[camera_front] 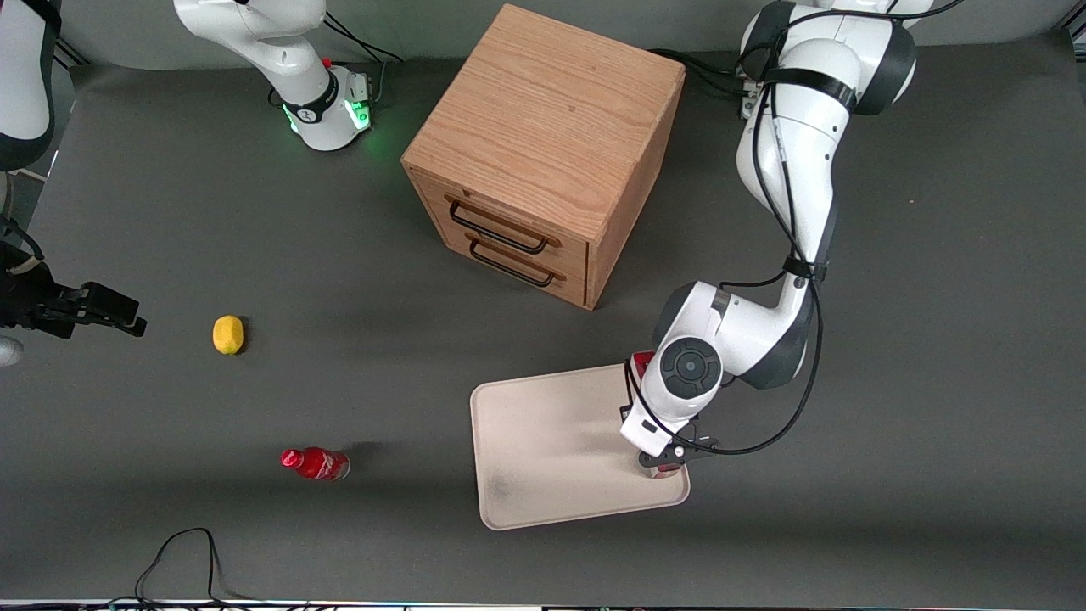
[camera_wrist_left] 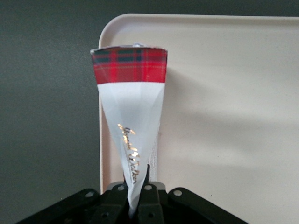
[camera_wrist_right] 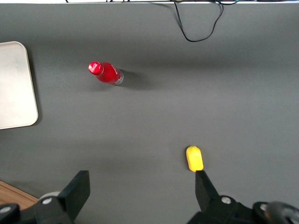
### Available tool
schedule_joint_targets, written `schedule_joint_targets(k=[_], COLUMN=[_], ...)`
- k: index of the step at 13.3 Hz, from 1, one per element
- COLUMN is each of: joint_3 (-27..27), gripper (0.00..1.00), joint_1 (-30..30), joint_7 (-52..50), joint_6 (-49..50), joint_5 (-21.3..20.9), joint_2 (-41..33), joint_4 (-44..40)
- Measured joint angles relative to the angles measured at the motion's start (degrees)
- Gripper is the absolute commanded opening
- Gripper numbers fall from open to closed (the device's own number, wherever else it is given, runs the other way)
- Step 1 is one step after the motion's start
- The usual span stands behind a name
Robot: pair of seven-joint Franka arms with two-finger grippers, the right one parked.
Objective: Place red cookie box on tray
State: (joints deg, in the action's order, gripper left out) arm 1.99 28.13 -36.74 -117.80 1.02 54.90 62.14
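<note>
The red cookie box (camera_wrist_left: 131,102) is a thin flat carton, white with a red tartan band at its end. My left gripper (camera_wrist_left: 138,189) is shut on its white part. The box lies along the edge of the cream-white tray (camera_wrist_left: 224,107), at the side toward the working arm's end. I cannot tell whether it touches the tray. In the front view the gripper (camera_front: 666,462) hangs over that tray edge, close to the tray corner nearest the camera. The wrist hides most of the box; only a bit (camera_front: 642,361) at each end shows. The tray (camera_front: 543,441) holds nothing else.
A wooden two-drawer cabinet (camera_front: 543,153) stands farther from the camera than the tray. A small red bottle (camera_front: 316,463) and a yellow lemon-like object (camera_front: 227,333) lie toward the parked arm's end. A black cable (camera_front: 178,552) loops at the table's front edge.
</note>
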Motion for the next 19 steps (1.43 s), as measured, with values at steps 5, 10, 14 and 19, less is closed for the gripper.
schedule_joint_targets(k=[5, 10, 14, 19], joint_3=[0.01, 0.06, 0.33, 0.61], gripper=[1.0, 1.0, 1.0, 1.0], joint_1=[-0.01, -0.02, -0.33, -0.45], joint_7=[-0.06, -0.18, -0.35, -0.35], joint_6=[-0.98, -1.09, 6.25, 19.93], joint_5=[-0.08, -0.11, -0.08, -0.14], joint_2=[0.0, -0.66, -6.49, -19.65], joint_4=[0.42, 0.23, -1.03, -1.45])
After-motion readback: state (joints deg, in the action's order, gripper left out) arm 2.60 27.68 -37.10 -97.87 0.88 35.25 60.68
